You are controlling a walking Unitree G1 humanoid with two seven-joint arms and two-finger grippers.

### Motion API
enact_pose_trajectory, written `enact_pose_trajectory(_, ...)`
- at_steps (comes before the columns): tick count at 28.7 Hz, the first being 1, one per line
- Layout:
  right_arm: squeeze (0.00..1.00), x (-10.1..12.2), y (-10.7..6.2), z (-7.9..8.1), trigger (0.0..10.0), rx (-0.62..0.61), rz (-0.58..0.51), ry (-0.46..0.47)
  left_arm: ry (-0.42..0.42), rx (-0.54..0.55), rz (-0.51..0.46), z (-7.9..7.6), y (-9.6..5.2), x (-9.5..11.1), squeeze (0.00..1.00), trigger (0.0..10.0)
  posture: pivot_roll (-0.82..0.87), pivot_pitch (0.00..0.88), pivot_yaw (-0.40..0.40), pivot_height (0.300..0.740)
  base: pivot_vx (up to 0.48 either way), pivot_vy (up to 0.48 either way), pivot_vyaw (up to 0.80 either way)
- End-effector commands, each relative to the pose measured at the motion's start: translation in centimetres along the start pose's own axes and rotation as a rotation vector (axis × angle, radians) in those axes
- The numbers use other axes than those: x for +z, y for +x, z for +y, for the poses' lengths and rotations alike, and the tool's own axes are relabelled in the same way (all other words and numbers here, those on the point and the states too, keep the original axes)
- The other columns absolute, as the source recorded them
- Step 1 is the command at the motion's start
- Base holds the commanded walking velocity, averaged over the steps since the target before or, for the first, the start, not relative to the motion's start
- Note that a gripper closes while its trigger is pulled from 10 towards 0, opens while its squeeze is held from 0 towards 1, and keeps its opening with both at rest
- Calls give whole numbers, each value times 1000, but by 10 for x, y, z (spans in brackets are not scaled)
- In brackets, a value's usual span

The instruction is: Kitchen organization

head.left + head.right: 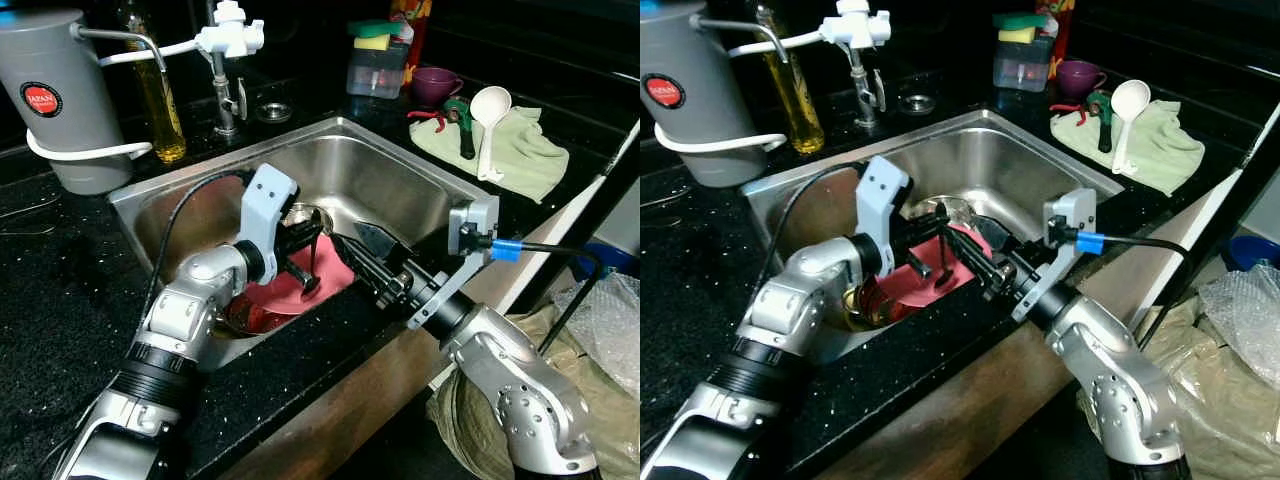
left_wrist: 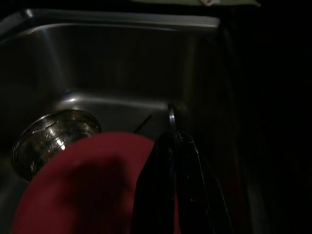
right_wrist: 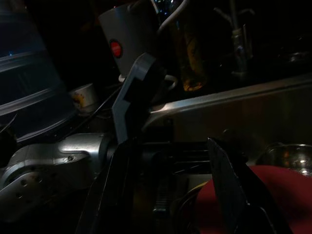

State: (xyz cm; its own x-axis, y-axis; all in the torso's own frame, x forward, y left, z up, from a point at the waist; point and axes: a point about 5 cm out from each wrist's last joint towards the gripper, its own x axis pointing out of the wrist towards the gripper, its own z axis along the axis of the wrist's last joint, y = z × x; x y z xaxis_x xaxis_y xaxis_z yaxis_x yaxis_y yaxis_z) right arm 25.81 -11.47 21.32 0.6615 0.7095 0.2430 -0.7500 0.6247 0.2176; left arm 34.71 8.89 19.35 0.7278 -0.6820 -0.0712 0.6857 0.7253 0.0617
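Red plate in the near left part of the steel sink, lying tilted over darker dishes stacked under it, with a small metal bowl just beyond it toward the far wall. Both arms reaching down into the basin. Left gripper low over the plate, fingers narrow and seemingly pinching a thin utensil, though not clear enough to call closed on it. Right gripper coming in from the right, fingers spread wide, one on each side of the plate's left edge in the right wrist view, not closed on it.

Step in hand, by the look of it: passing the thin utensil from the left gripper to the right one. Next move likely calls for closing the right fingers on the utensil, a firm pinch on a thin, probably slippery piece, then a lift clear of the dishes below without dragging them or knocking the bowl.

On the black counter: a grey canister at far left with a bottle of yellow liquid beside it, next to the tap. At far right, a clear tub holding sponges, a purple cup of unseen contents, and a green cloth carrying a white ladle and a green-handled tool.
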Motion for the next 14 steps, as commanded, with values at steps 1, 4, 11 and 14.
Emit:
enact_pose_trajectory(1,0,1,0,5,10000,22,6,-9,-2,-9,14,-2,3,-2,0,10000,-73,36,6,740,0,0,0)
enact_pose_trajectory(4,0,0,0,5,10000,24,6,-8,-16,-6,13,0,3,-2,1000,10000,-69,30,7,740,0,0,0)
enact_pose_trajectory(11,0,1,1,6,10000,20,-7,-3,6,27,-54,3,-1,15,1000,10000,-69,22,6,740,0,0,0)
enact_pose_trajectory(14,0,2,1,5,10000,19,-19,2,42,63,-98,5,-5,29,1000,10000,-68,22,4,740,0,0,0)
